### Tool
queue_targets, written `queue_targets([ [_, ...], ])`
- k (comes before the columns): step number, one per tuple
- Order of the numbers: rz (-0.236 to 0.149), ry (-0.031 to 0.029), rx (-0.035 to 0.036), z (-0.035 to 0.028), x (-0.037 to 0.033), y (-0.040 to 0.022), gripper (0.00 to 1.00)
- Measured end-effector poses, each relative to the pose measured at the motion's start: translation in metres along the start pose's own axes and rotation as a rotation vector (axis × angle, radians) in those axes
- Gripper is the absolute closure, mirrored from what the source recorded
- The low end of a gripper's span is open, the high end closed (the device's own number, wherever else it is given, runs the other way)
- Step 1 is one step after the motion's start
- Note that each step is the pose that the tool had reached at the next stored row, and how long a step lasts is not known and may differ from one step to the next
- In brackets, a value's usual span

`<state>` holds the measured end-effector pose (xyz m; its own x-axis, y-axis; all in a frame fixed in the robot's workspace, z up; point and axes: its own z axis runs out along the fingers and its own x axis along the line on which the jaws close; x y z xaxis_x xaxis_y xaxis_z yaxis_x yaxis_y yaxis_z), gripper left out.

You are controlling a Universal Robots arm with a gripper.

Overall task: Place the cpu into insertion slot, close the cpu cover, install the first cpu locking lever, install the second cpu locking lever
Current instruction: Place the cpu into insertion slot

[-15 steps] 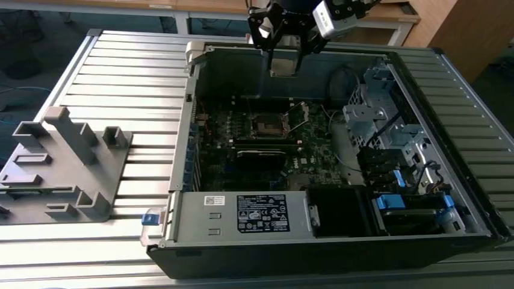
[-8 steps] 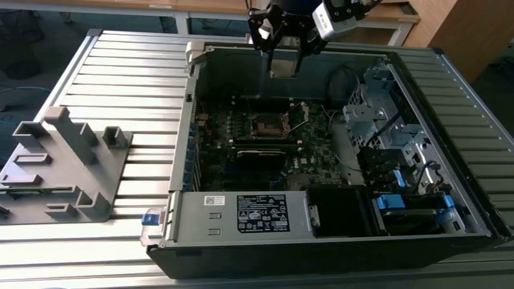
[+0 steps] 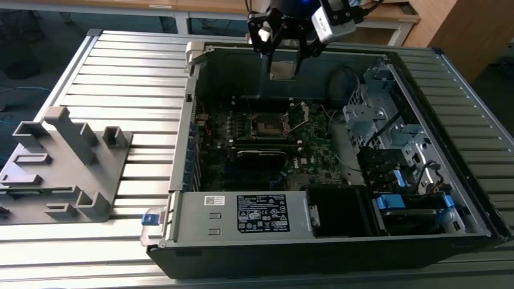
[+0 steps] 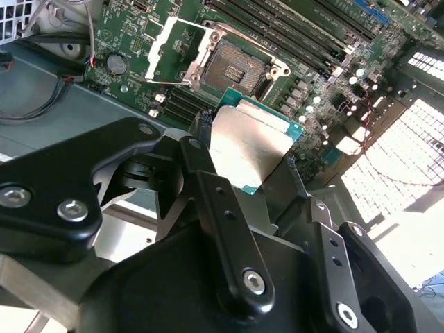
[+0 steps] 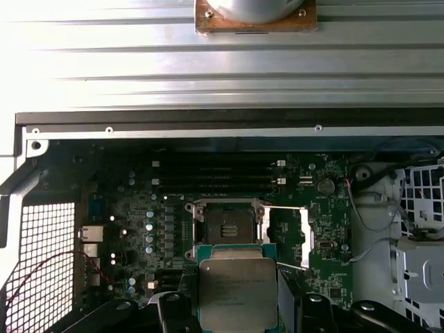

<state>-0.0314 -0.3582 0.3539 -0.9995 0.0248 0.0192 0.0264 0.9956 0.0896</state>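
Setting: we log a robotics lab or assembly workshop. Evidence: a ribbed aluminium work table (image 3: pixel 120 72) carrying an opened computer case (image 3: pixel 241 241) with its motherboard (image 3: pixel 265 129) bare, a grey plastic fixture (image 3: pixel 64 162) beside it, and a black gripper (image 3: pixel 283 72) holding the cpu (image 3: pixel 282 67) above. We also note wooden benches (image 3: pixel 209 7) behind.

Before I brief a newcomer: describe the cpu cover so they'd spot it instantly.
Inside the open computer case, find the square socket on the green motherboard. The cpu cover is the frame swung open beside it: bright metal with an empty window, unlike the dark socket.
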Motion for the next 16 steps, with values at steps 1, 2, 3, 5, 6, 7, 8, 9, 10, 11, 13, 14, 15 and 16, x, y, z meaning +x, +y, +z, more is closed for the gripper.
queue_targets([
  [1,0.000,0.0001,0.0002,0.0002,0.0000,0.0000,0.46],
  [2,0.000,0.0001,0.0004,0.0002,0.0000,-0.0001,0.46],
  [3,0.000,0.0001,0.0003,0.0009,0.0000,-0.0001,0.46],
  [5,0.000,0.0001,0.0004,0.0014,0.0000,-0.0002,0.46],
  [6,0.000,0.0001,0.0004,0.0014,0.0000,-0.0002,0.46],
  [7,0.000,0.0000,0.0002,0.0017,0.0000,-0.0002,0.46],
  [8,0.000,0.0000,0.0001,0.0020,0.0000,-0.0002,0.46],
  [9,0.000,0.0001,0.0003,0.0021,0.0000,-0.0002,0.46],
  [10,0.000,0.0001,0.0004,0.0024,0.0000,-0.0003,0.46],
  [11,0.000,0.0001,0.0004,0.0026,0.0000,-0.0003,0.46],
  [13,0.000,0.0001,0.0004,0.0027,0.0000,-0.0003,0.46],
  [14,0.000,0.0001,0.0004,0.0027,0.0000,-0.0003,0.46],
  [15,0.000,0.0001,0.0004,0.0027,0.0000,-0.0003,0.46],
  [16,0.000,0.0001,0.0004,0.0027,0.0000,-0.0003,0.46],
])
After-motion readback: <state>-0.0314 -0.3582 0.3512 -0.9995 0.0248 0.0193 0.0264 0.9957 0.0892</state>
